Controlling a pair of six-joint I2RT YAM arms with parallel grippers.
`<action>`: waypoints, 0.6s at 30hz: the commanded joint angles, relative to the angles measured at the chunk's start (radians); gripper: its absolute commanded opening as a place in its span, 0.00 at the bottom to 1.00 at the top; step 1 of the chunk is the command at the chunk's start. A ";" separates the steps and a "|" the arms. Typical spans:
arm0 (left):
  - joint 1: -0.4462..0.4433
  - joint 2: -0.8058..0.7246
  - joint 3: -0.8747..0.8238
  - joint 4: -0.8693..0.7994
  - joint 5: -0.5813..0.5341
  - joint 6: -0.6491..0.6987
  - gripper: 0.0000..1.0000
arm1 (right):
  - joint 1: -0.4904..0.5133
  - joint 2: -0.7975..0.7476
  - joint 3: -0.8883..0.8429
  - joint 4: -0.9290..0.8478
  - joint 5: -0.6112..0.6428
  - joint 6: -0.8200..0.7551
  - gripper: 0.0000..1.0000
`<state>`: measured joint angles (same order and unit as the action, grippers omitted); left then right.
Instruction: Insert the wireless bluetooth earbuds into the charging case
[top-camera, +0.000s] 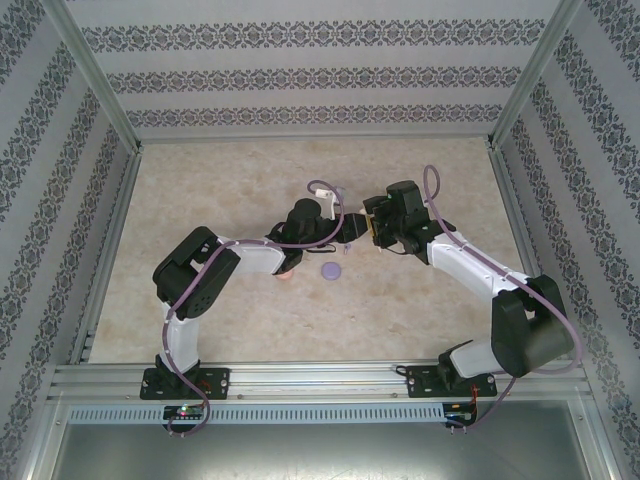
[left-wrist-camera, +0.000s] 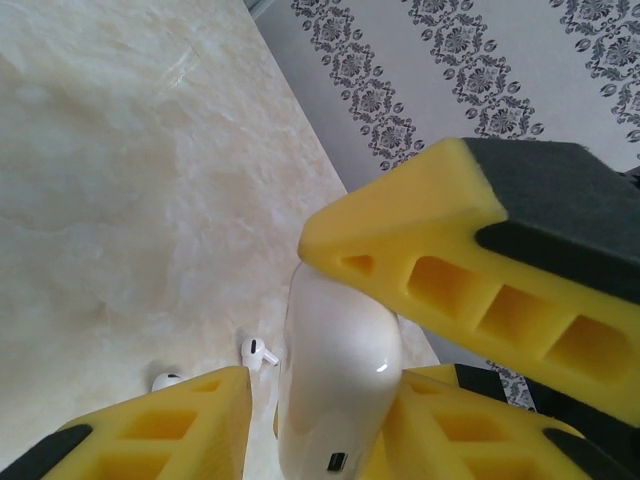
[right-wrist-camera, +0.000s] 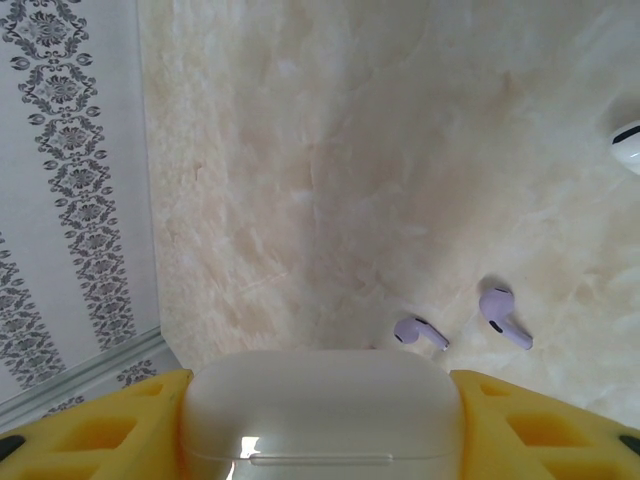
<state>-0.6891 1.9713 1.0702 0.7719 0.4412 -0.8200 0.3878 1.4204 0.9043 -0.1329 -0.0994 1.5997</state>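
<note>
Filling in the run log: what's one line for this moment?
right gripper shut on white charging case | left gripper open, straddling it | purple earbuds, white earbuds loose on table

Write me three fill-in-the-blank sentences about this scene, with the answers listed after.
1. The earbuds on the table ahead of the right hand are ____.
2. Beside the left hand lie ____ white earbuds.
3. The right hand holds a white ____ between its yellow fingers.
Answers: purple; two; case.
</note>
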 joint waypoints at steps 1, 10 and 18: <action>-0.015 0.022 0.030 0.052 0.007 -0.004 0.35 | -0.012 -0.021 -0.016 0.019 -0.015 0.011 0.46; -0.020 0.039 0.054 0.050 0.016 -0.008 0.28 | -0.013 -0.025 -0.018 0.030 -0.026 0.009 0.46; -0.023 0.044 0.057 0.050 0.020 -0.019 0.02 | -0.021 -0.046 -0.021 0.042 -0.028 0.005 0.61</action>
<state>-0.6994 2.0003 1.0996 0.7799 0.4500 -0.8124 0.3698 1.4147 0.8902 -0.1272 -0.1066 1.5986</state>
